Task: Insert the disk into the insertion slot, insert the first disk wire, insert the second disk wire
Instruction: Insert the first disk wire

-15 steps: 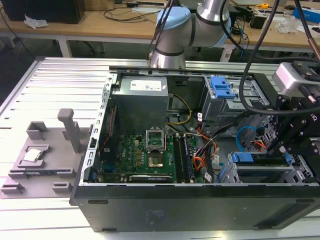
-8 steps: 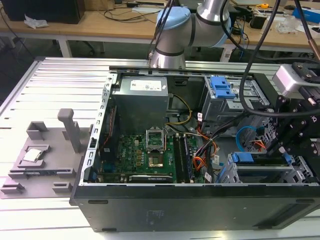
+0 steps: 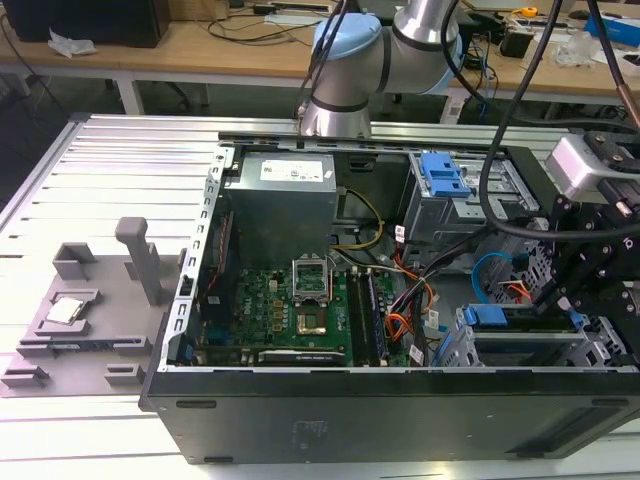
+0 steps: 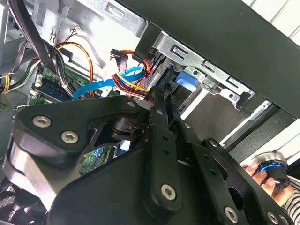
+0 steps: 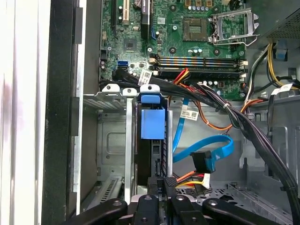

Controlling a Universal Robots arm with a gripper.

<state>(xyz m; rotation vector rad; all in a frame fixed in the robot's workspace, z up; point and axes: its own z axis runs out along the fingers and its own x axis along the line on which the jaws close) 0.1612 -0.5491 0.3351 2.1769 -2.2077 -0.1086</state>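
Gripper (image 5: 163, 185) jaws narrow, pinching disk (image 5: 171, 180) at tips. Disk (image 5: 152, 124) straight ahead of jaws, seated on edge in slot (image 5: 110, 145). Loose blue cable (image 5: 213, 145) just beside jaws.

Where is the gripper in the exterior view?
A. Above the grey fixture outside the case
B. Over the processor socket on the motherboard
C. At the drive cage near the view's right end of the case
C: the gripper sits at the insertion slot, toward the exterior view's right, well clear of the motherboard.
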